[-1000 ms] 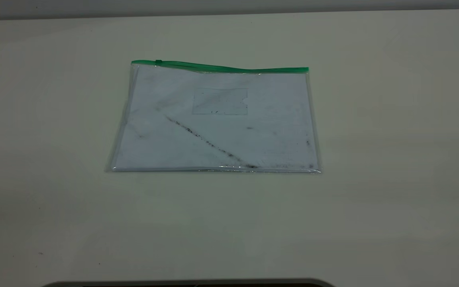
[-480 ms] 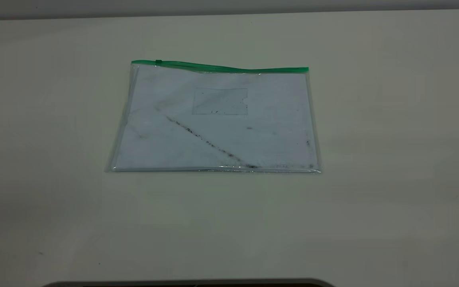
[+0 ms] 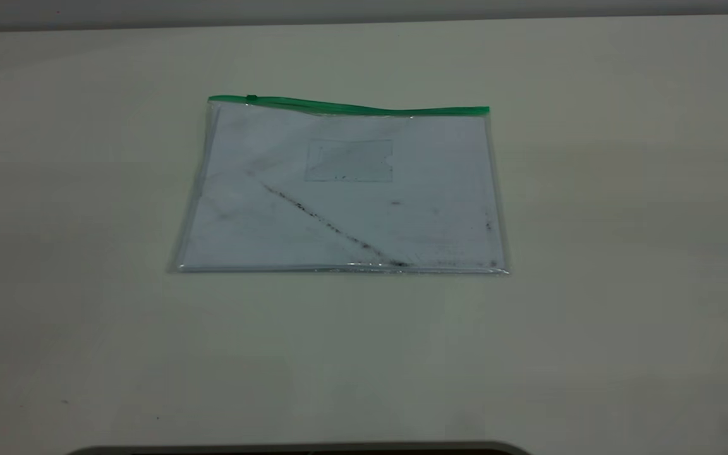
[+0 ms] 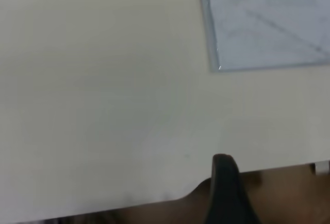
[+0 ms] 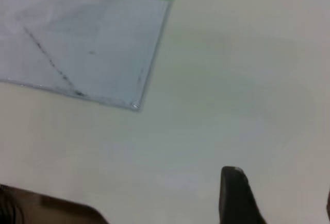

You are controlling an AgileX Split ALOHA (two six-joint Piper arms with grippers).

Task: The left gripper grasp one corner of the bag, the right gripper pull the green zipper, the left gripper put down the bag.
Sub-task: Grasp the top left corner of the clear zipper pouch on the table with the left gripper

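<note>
- The surface (image 3: pixel 623 253) is wide and pale, and the bag (image 3: pixel 345 196) lies flat near its middle, not yet held by anything.
- The bag shows a white sheet inside, and its near corner on my left side (image 4: pixel 215 67) is the one closest to my left end effector, so I judge it the natural corner to take.
- The green zipper (image 3: pixel 364 108) runs along the far long edge, with its slider tab (image 3: pixel 251 98) close to the left end of that edge.
- My left end effector (image 4: pixel 227 193) hangs near the surface's front edge, well apart from the bag; only one finger shows, but it is spread open.
- My right end effector (image 5: pixel 237 195) waits well apart from the bag too, on the right side; it is open, but how far I cannot tell.
- To do the grasp well, I should come low and slide one finger under the thin corner, because flat plastic gives little to pinch.
</note>
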